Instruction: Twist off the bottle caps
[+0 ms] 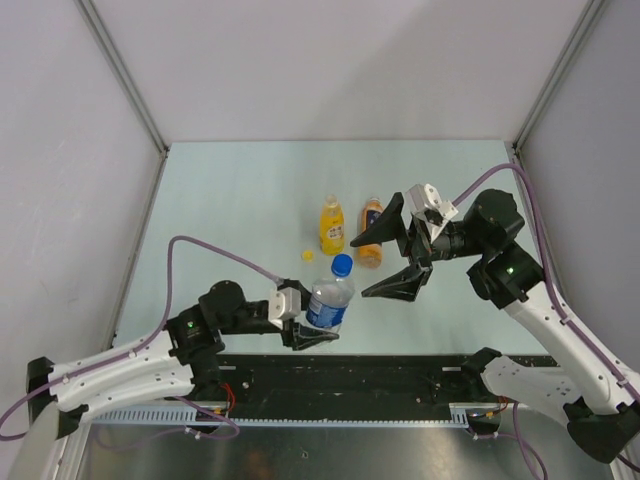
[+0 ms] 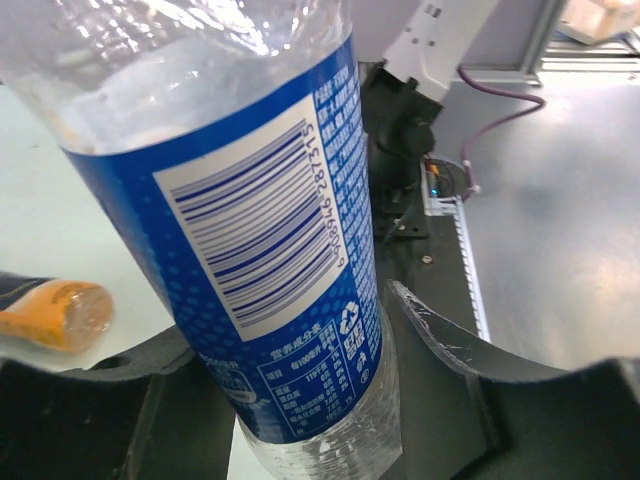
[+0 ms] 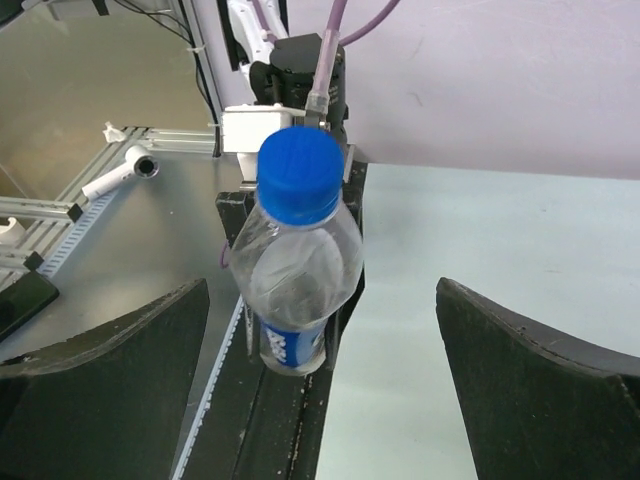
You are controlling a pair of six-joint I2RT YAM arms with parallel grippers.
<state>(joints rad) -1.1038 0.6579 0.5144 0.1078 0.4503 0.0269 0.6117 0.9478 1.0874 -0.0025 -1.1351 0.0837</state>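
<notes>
- The left gripper [image 1: 315, 333], raised well over the near edge of the table [image 1: 230, 200], is clamped on the clear bottle [image 1: 330, 300]. Its two dark fingers [image 2: 470, 350] press either side of the lower body, over the blue label.
- The clear bottle leans, with its base in the grip and its neck pointing far and slightly right. The left wrist view is filled by its label and barcode. Its base is well clear of the table.
- The blue cap [image 1: 342, 265] sits on the neck of that bottle, seated with no gap showing in the right wrist view [image 3: 298, 185].
- The right gripper [image 1: 360, 268] is just right of the blue cap, its jaws spread wide and holding nothing. One finger reaches far-left, the other near-left, and the cap stands off their tips without touching either.
- A yellow cap [image 1: 308, 254] lies loose on the table, just left of the blue cap and a little farther off.
- The yellow bottle [image 1: 331, 228] lies on its side beyond the yellow cap, near the middle of the table.
- The orange bottle [image 1: 371, 250] lies on its side just right of the yellow one, partly hidden by the right gripper's far finger. Its top is too small to tell whether a cap is on.
</notes>
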